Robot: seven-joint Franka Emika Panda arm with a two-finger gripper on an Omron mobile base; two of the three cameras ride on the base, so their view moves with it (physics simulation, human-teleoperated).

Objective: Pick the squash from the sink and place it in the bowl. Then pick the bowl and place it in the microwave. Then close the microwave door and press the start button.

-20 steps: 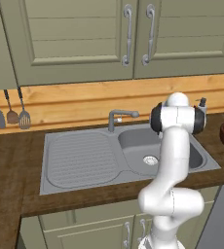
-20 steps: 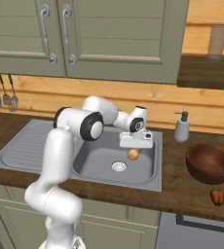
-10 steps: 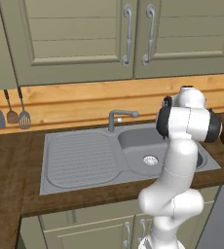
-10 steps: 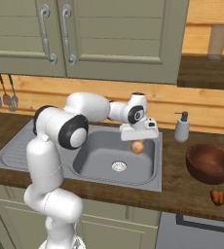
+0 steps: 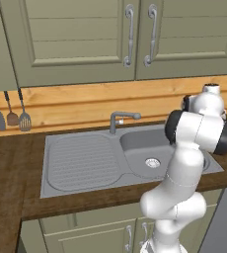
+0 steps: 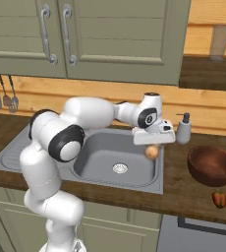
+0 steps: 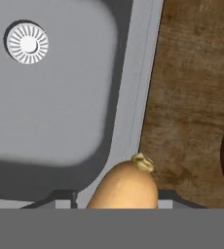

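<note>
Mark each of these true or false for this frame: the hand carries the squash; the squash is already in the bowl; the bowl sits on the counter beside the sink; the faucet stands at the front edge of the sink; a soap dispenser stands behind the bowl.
1. The hand carries the squash. True.
2. The squash is already in the bowl. False: it hangs above the sink's edge nearest the bowl, short of the bowl.
3. The bowl sits on the counter beside the sink. True.
4. The faucet stands at the front edge of the sink. False: it stands at the back edge, by the wall.
5. A soap dispenser stands behind the bowl, near the wall. True.
</note>
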